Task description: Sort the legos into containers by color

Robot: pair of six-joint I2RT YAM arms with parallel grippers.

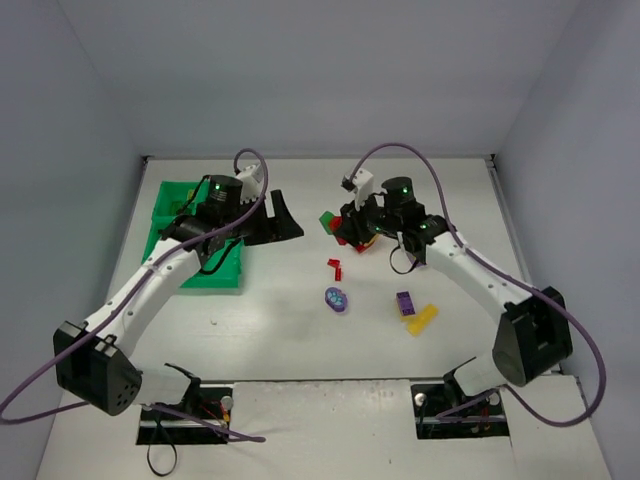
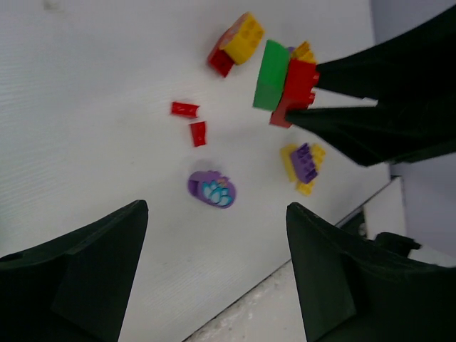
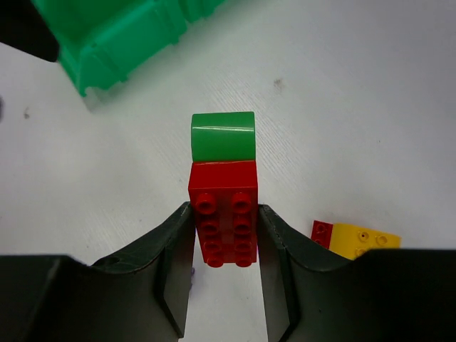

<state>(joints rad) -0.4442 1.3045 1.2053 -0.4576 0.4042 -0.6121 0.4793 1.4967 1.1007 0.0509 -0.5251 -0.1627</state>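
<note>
Red studded plastic brick, a green plastic brick touching its left end, lies lengthwise clamped in the right gripper, right of the bright green four-compartment tray; left gripper gapes wide, empty

Nothing fancy here, just a plain white table with a couple tiny dark specks, boxed in by pale grey walls.

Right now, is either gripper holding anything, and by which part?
The right gripper clamps the red brick by its two long sides. The left gripper is open, empty.
</note>
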